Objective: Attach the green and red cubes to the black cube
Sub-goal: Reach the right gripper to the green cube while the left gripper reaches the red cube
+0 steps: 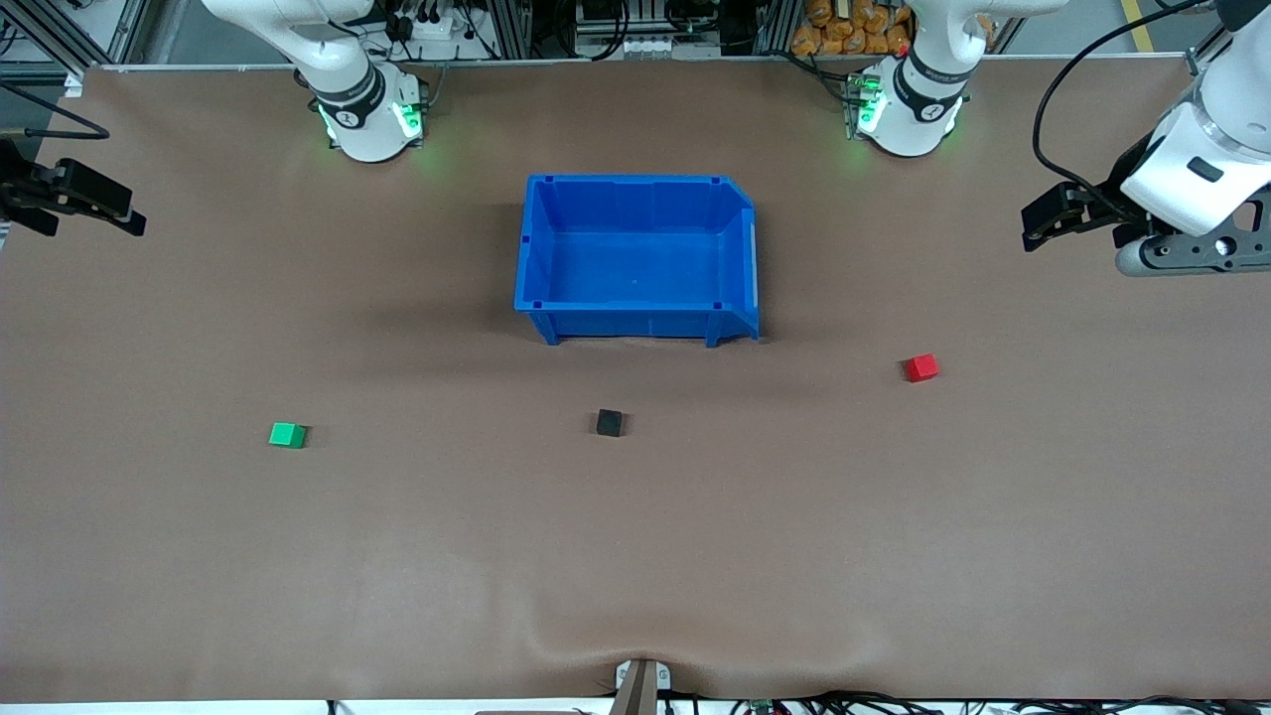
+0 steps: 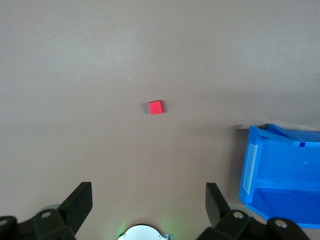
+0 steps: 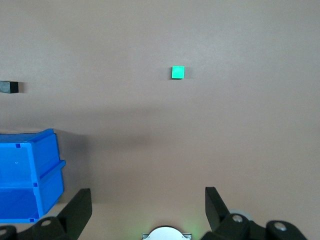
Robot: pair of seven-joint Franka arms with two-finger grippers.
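Observation:
Three small cubes lie apart on the brown table. The black cube (image 1: pixel 610 423) (image 3: pixel 9 87) sits in the middle, nearer to the front camera than the blue bin. The green cube (image 1: pixel 287 435) (image 3: pixel 178 72) lies toward the right arm's end. The red cube (image 1: pixel 921 367) (image 2: pixel 155 107) lies toward the left arm's end. My left gripper (image 1: pixel 1038 224) (image 2: pixel 149 200) hangs open and empty over the table's left-arm end, well away from the red cube. My right gripper (image 1: pixel 124 211) (image 3: pixel 148 202) hangs open and empty over the right-arm end, well away from the green cube.
An empty blue bin (image 1: pixel 536 248) (image 2: pixel 248 170) (image 3: pixel 47 170) stands mid-table between the arm bases and the black cube. Bare brown table (image 1: pixel 635 556) stretches around the cubes. Cables and clutter lie off the table past the arm bases.

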